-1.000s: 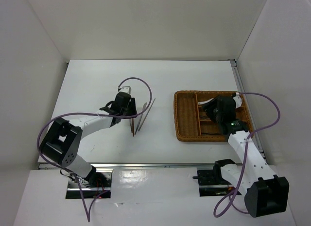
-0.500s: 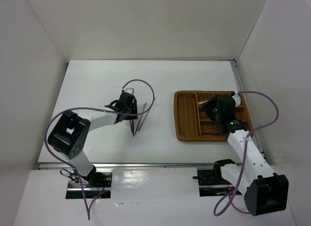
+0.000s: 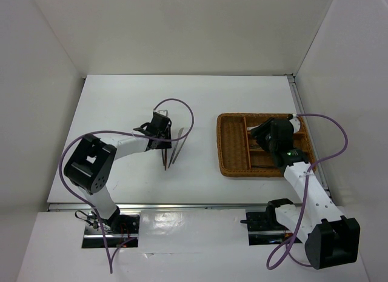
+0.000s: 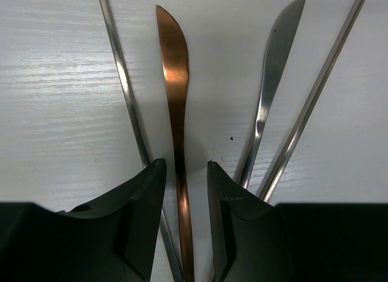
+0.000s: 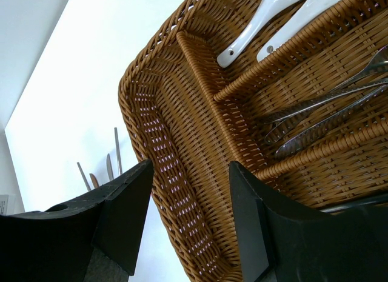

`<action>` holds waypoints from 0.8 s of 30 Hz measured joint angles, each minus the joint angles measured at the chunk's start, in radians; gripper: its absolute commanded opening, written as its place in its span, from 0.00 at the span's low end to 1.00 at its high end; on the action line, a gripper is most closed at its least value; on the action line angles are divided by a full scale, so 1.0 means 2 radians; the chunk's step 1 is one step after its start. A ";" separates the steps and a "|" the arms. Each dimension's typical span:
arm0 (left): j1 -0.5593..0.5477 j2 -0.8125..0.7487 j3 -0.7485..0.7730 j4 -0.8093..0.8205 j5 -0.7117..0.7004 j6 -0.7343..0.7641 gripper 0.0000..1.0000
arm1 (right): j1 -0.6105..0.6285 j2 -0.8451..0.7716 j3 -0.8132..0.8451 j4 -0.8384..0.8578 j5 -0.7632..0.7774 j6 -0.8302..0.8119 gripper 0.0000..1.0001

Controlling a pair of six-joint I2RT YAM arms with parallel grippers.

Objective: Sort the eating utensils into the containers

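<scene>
With left end effector (image 4: 185, 167) spread astride the copper knife (image 4: 173, 70), avoid pinching the adjacent chopstick (image 4: 121, 82), frame left.

left tool (image 4: 185, 165): jaws narrowly apart, arm folded inward | right tool (image 5: 191, 167): jaws wide, empty, arm stretched forward

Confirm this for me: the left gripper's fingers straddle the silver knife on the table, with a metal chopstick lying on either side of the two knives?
Not quite: in the left wrist view the left gripper straddles the copper-coloured knife; the silver knife lies beside it, outside the jaws. The metal chopsticks do flank the two knives on the table.
</scene>
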 measured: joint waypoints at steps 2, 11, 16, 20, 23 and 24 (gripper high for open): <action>0.000 0.000 0.000 -0.002 -0.002 0.001 0.44 | 0.000 0.000 0.000 0.000 0.000 0.000 0.61; -0.002 0.017 0.028 -0.036 -0.018 0.022 0.41 | 0.000 0.000 0.000 0.001 0.000 0.000 0.61; -0.008 0.030 0.046 -0.053 -0.031 0.033 0.37 | 0.000 0.000 0.000 0.004 0.000 0.000 0.61; -0.012 0.035 0.052 -0.058 -0.038 0.040 0.37 | 0.000 -0.001 0.000 0.004 0.001 0.000 0.61; -0.015 0.036 0.052 -0.059 -0.040 0.040 0.34 | 0.000 -0.005 0.000 0.004 0.002 0.000 0.61; -0.016 0.036 0.053 -0.060 -0.041 0.040 0.33 | 0.000 -0.006 0.000 0.004 0.001 0.000 0.61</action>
